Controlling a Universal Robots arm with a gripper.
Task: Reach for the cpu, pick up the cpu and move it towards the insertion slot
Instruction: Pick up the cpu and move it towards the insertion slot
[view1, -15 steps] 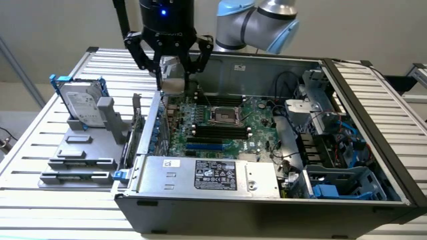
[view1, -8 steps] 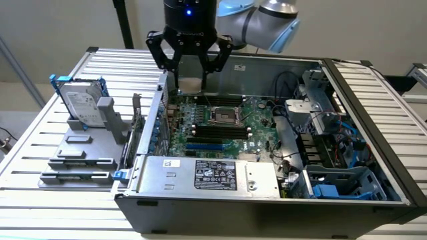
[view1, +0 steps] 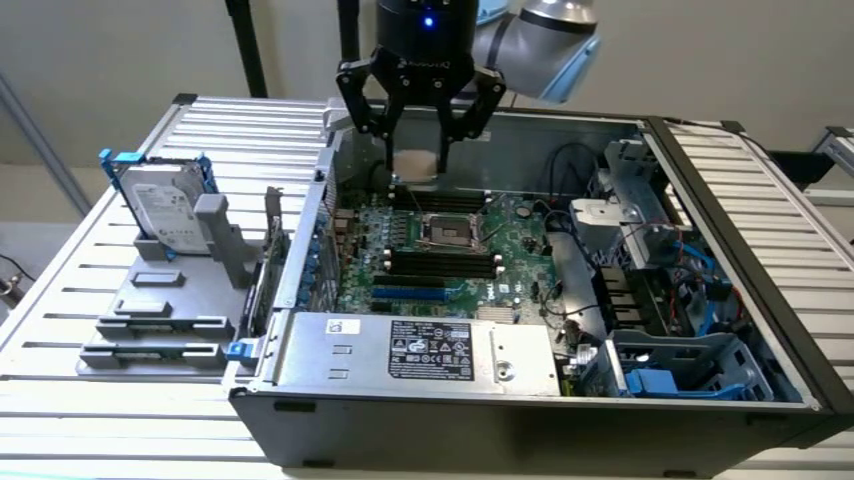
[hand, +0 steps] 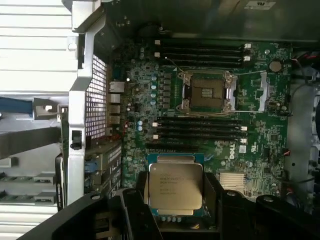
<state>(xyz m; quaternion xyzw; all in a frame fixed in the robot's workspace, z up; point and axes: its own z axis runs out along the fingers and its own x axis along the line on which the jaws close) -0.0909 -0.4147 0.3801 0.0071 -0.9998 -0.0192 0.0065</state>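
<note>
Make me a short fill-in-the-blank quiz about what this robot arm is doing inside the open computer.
1. The gripper holds the ____ between its fingers.
2. The cpu is ____ the green motherboard, not resting on it.
3. The insertion slot has a shiny metal frame and is still ____.

Missing words: cpu; above; empty

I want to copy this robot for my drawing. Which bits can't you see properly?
- The writing on the cpu: too small to read in the wrist view.
- The cpu's underside: hidden in the exterior view, between the pincer's fingers.
- The insertion slot's pins: too small in the wrist view.
</note>
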